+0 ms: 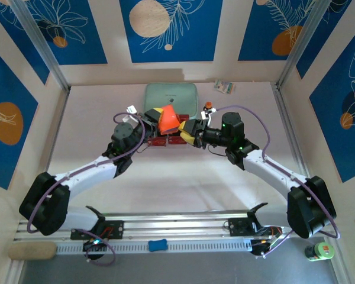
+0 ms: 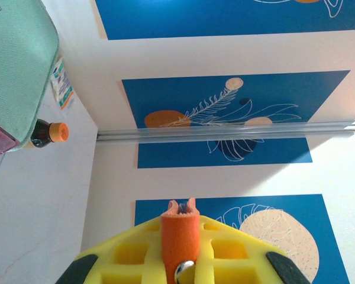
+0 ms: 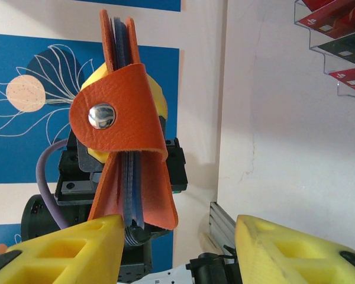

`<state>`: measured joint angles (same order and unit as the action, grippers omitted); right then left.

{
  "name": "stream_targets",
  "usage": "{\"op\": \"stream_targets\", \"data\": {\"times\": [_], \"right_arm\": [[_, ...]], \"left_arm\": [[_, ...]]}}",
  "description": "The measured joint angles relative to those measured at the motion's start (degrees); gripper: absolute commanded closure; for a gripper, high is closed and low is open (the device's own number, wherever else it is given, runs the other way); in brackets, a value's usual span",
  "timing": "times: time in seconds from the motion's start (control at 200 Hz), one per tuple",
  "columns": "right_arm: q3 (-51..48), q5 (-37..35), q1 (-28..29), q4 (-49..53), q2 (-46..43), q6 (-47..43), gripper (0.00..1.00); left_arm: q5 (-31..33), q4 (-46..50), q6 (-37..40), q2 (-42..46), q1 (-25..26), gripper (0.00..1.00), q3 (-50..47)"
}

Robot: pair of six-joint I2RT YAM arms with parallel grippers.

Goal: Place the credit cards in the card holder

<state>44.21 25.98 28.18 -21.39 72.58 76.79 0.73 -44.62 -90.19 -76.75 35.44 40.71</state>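
Observation:
The orange card holder (image 1: 167,120) hangs above the table with its snap flap (image 3: 101,115) folded over and its grey-blue pockets fanned downward. My left gripper (image 1: 157,118) is shut on it; in the left wrist view the yellow fingers (image 2: 236,254) pinch its orange edge (image 2: 180,236). My right gripper (image 1: 189,131) is open right beside the holder, whose lower edge (image 3: 160,207) hangs just above that gripper's left finger (image 3: 59,251). Nothing lies between the right fingers. Red and dark credit cards (image 3: 337,29) stand in a clear tiered rack (image 1: 165,141) under the grippers.
A mint-green zipped pouch (image 1: 171,97) lies behind the holder, with a small orange-capped bottle (image 1: 208,106) to its right and a printed packet (image 1: 226,87) by the back wall. A green-capped container (image 1: 319,251) stands at the near right corner.

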Motion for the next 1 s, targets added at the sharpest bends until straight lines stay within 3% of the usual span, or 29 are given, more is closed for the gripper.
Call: {"op": "stream_targets", "data": {"times": [0.51, 0.78, 1.0], "right_arm": [[2.34, -0.02, 0.0, 0.94, 0.15, -0.09, 0.5], [2.71, -0.02, 0.0, 0.81, 2.64, -0.02, 0.58], [2.71, 0.0, 0.0, -1.14, 3.52, 0.15, 0.59]], "left_arm": [[0.0, -1.64, -0.13, -1.11, 0.37, 1.0, -0.15], [-0.02, -1.97, -0.87, -1.79, 0.7, 1.0, -0.15], [-0.02, -2.73, -1.07, -2.67, 1.03, 1.0, -0.15]]}}
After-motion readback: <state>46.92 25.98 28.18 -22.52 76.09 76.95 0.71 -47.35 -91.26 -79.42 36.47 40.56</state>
